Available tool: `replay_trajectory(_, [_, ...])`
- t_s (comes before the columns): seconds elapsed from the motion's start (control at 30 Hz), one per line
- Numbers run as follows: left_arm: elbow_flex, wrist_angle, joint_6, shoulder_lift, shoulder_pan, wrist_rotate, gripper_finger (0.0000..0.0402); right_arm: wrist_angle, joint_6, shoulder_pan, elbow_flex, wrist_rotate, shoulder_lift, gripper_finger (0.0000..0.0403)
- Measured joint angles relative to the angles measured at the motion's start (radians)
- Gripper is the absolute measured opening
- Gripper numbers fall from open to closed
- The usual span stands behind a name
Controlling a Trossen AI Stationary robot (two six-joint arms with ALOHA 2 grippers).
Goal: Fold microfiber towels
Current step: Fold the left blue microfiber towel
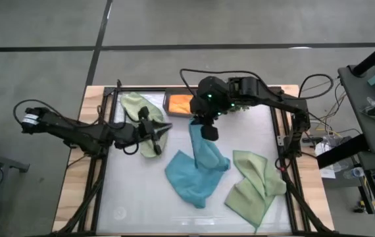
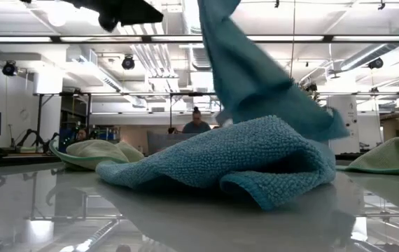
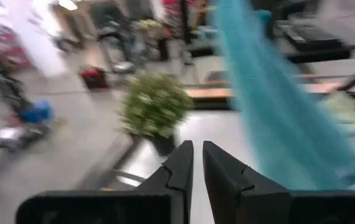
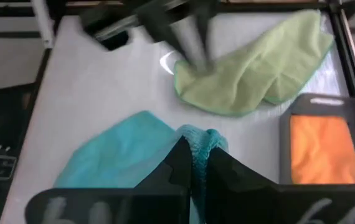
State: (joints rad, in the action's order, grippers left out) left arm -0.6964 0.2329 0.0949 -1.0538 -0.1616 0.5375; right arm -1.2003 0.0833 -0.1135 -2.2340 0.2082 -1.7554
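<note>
The left gripper (image 1: pixel 156 126) moves with fingers starting to open above one green towel (image 1: pixel 137 108), while the right gripper (image 1: pixel 208 130) clamps a corner of the teal towel (image 1: pixel 194 174) at mid-table and should lift slowly until it hangs free.

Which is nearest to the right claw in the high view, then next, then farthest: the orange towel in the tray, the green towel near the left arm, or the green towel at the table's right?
From the right claw:
1. Orange towel, in the tray at the back edge.
2. Green towel by the left arm, back left.
3. Green towel at the table's right, front right.
</note>
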Motion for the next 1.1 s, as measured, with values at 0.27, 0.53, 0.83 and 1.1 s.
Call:
replay_trajectory(0.27, [0.092,-0.031,-0.167,-0.073,0.001,-0.091,0.0135,0.064,-0.031,-0.042,0.127,-0.001,-0.001,0.0008])
replay_trajectory(0.53, [0.141,0.079,-0.118,-0.22,0.049,0.046,0.0235,0.051,0.028,-0.041,0.144,0.001,-0.001,0.0008])
replay_trajectory(0.83, [0.128,0.245,-0.091,-0.405,0.094,-0.158,0.024,0.045,0.029,-0.04,0.135,0.001,0.001,0.0008])
replay_trajectory(1.1, [0.122,0.269,-0.14,-0.492,0.113,-0.12,0.024,0.042,0.03,-0.04,0.135,0.001,0.001,0.0008])
